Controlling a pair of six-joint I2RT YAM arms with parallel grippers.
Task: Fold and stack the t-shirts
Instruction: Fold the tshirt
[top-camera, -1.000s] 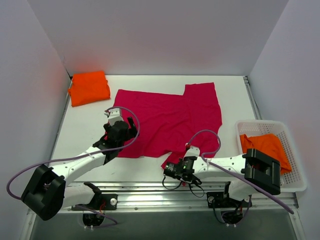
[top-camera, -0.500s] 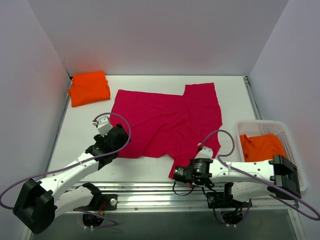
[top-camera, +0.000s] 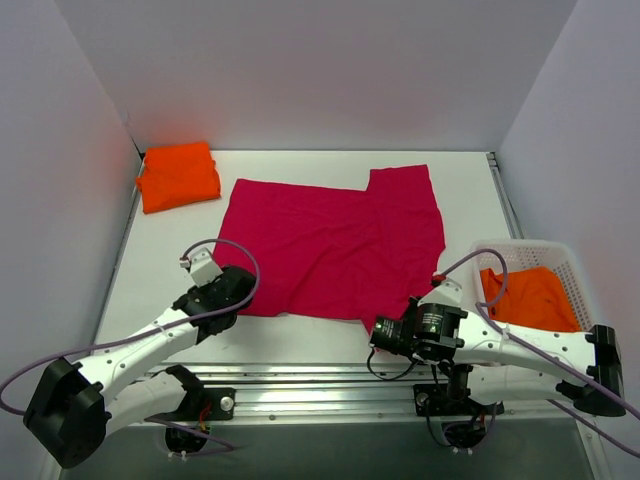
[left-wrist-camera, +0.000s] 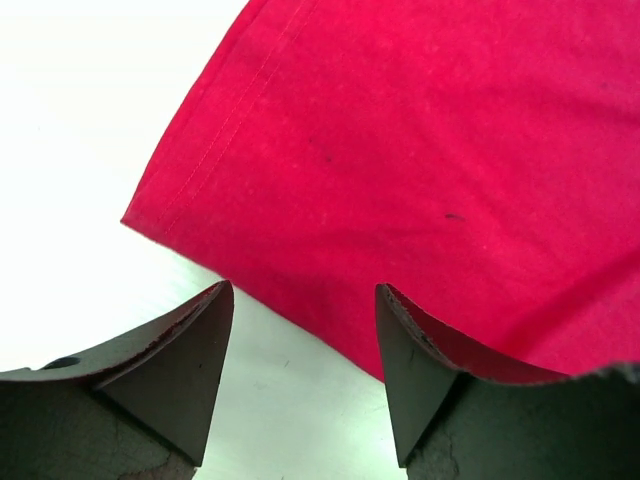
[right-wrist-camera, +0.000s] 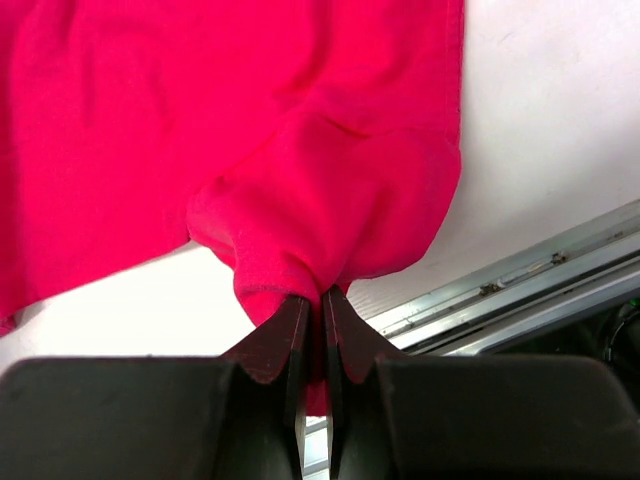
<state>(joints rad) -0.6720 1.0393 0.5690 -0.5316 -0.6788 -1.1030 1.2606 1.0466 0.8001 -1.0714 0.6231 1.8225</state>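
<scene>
While the overhead view is hiding both sets of fingertips under the wrists, the wrist cameras are showing them. The left pincer (left-wrist-camera: 305, 335) is standing partly open over the near-left hem corner of the crimson-pink t-shirt (top-camera: 335, 245), contact being impossible to judge. The right pincer (right-wrist-camera: 312, 318) is pinching a bunched fold at that shirt's near edge. The shirt is lying spread across the middle of the white worktop (top-camera: 160, 255), which pale walls are enclosing. A folded orange t-shirt (top-camera: 178, 176) is sitting at the far-left corner. A crumpled orange t-shirt (top-camera: 535, 295) is lying in the white mesh basket (top-camera: 520, 246) at right, whose near corner the right arm is covering.
</scene>
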